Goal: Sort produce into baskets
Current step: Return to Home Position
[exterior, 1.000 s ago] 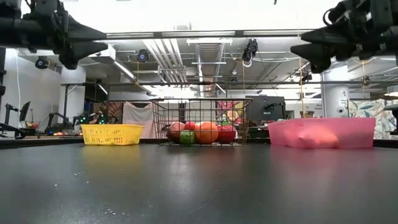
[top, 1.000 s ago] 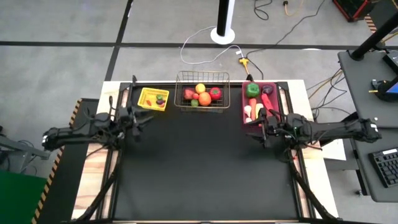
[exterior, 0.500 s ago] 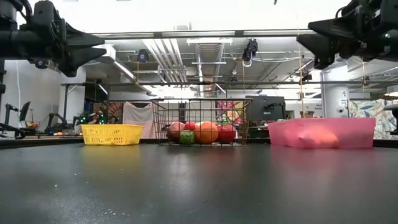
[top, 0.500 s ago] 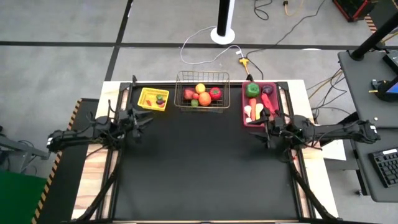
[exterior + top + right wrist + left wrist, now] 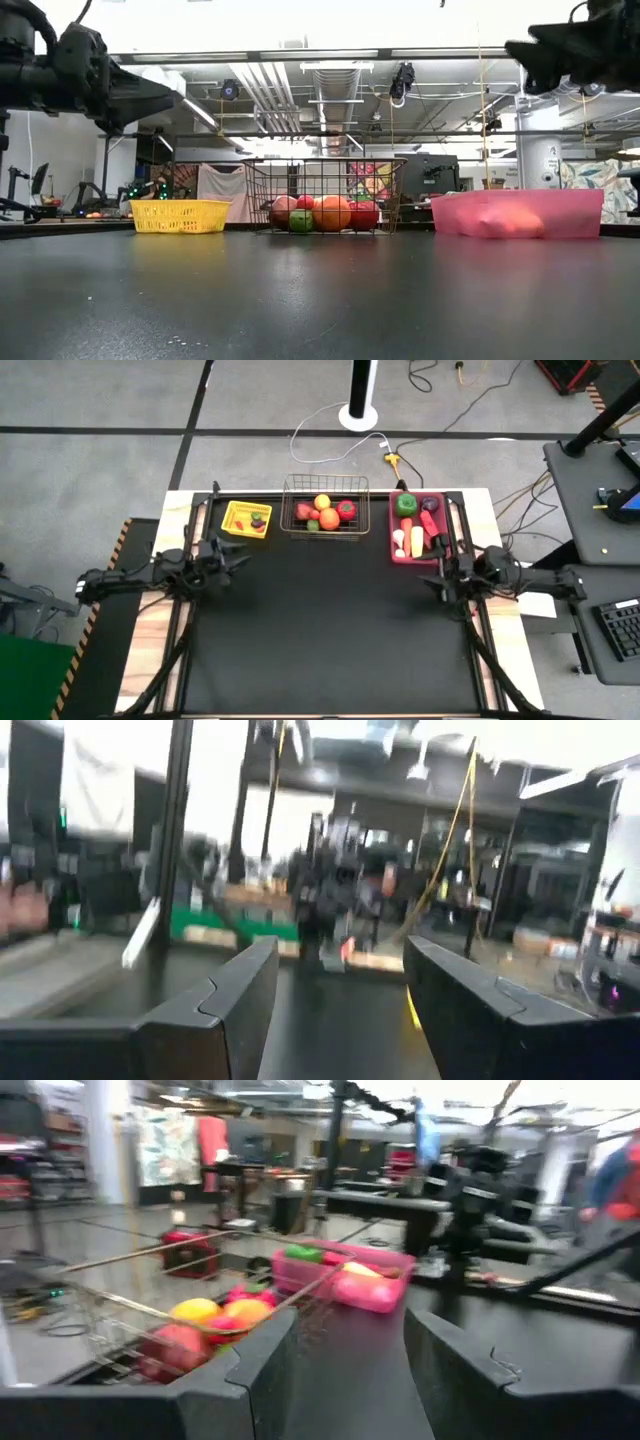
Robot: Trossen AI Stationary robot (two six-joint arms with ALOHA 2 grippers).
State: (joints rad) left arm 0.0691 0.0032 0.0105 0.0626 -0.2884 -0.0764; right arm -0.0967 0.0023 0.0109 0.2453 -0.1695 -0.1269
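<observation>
Produce [image 5: 329, 518] lies sorted in three containers ranged along the 12 o'clock edge of the table [image 5: 330, 640], and none of it has shifted over the last second. The yellow tray [image 5: 232, 510] sits at 11 o'clock with a small purple piece and a red one inside. The wire basket [image 5: 325, 484] stands at 12 o'clock, holding a yellow piece, an orange one, three red ones and a small green one. The pink bin [image 5: 392, 532] lies at 1 o'clock with a green pepper [image 5: 406, 504], a purple piece, a red one and some pale yellow ones.

The right gripper [image 5: 430, 582] is what has changed. A second ago it hung at the bin's 6 o'clock end. Now it has drawn back toward 3 o'clock and stands off that end, near the bin but apart from it. In the low view it has risen and slid toward the picture's right edge. Its wrist view shows its two fingers spread, with nothing between them.

The left gripper [image 5: 236, 557] hovers at about 10 o'clock, near the tray's 6 o'clock side. From above it is almost where it was, and in the low view it has dipped a little. Its fingers are likewise released and empty.
</observation>
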